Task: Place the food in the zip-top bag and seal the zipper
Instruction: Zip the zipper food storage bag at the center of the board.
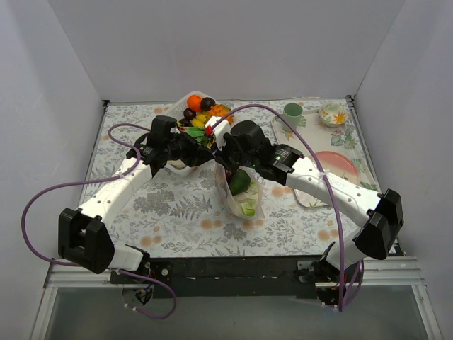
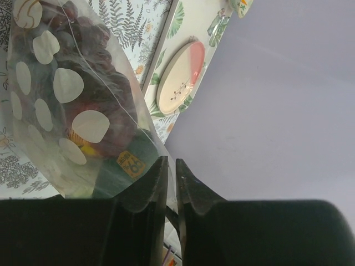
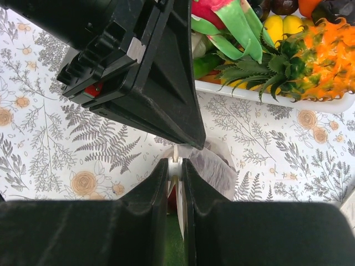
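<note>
1. The zip-top bag sits in the middle of the bench, its mouth lifted.
2. Some food is inside it: green and pale pieces.
3. More toys remain in the white tray.
4. The right jaws are narrow and pinch the bag's top edge. The left jaws are nearly closed and seem to grip it too.
5. Sealing looks underway, but I can't tell how far.

Clear zip-top bag mid-table, mouth edge lifted, green toy food inside, more toy fruit heaped behind
</note>
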Controlling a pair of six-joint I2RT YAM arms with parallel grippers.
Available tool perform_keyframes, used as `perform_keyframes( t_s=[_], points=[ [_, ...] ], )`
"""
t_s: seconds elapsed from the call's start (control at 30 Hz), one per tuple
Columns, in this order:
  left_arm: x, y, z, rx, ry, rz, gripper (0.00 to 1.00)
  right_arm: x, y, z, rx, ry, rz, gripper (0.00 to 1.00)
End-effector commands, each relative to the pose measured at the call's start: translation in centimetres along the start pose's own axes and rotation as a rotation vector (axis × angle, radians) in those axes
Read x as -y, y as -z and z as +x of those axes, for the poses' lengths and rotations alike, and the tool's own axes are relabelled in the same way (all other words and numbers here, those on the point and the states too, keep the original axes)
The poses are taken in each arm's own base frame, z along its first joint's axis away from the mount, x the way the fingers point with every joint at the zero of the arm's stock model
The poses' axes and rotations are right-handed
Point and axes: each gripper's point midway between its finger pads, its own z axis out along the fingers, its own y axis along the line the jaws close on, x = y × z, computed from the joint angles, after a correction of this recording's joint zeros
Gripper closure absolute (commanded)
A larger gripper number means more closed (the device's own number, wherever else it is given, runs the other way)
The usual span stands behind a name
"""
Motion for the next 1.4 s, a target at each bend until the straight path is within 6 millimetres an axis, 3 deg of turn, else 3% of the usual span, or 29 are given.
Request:
perform_keyframes(
  t_s=[0.0,0.07,0.27,0.3,0.33,0.5,0.63,0.97,1.2,1.3,1.37],
  points=[
    [1.4,-0.1,0.5,-0.035,0.195,0.028,0.93,1.2,0.8,-3.7,0.112,0.005,0.047,0.92],
    [1.4,-0.3,0.5,-0.043,0.196,0.025,1.0,1.1,0.7,-3.6,0.11,0.006,0.051,0.92],
    [1.4,-0.2,0.4,-0.031,0.188,0.035,1.0,1.5,0.8,-3.6,0.109,0.008,0.074,0.92],
    [1.6,-0.1,0.5,-0.036,0.179,0.04,0.96,1.5,0.8,-3.6,0.109,0.011,0.073,0.92],
    [1.6,-0.2,0.4,-0.034,0.176,0.039,0.73,1.6,0.8,-3.7,0.111,0.013,0.078,0.92],
    [1.4,-0.1,0.6,-0.043,0.186,0.036,0.56,1.6,0.7,-3.7,0.103,0.019,0.077,0.92],
    [1.7,-0.1,0.6,-0.051,0.197,0.042,0.56,1.6,0.7,-3.7,0.104,0.021,0.08,0.92],
    [2.1,-0.4,1.1,-0.079,0.209,0.05,0.58,1.6,0.2,-3.4,0.093,0.031,0.104,0.92],
    [1.8,-0.6,1.3,-0.089,0.211,0.05,0.67,1.4,-0.1,-3.4,0.091,0.036,0.108,0.92],
    [1.7,-0.8,1.2,-0.089,0.211,0.051,0.83,1.5,-0.3,-3.1,0.079,0.037,0.114,0.92],
    [1.8,-0.8,1.3,-0.093,0.209,0.058,1.0,1.5,-0.1,-3.2,0.082,0.037,0.119,0.92]
  ],
)
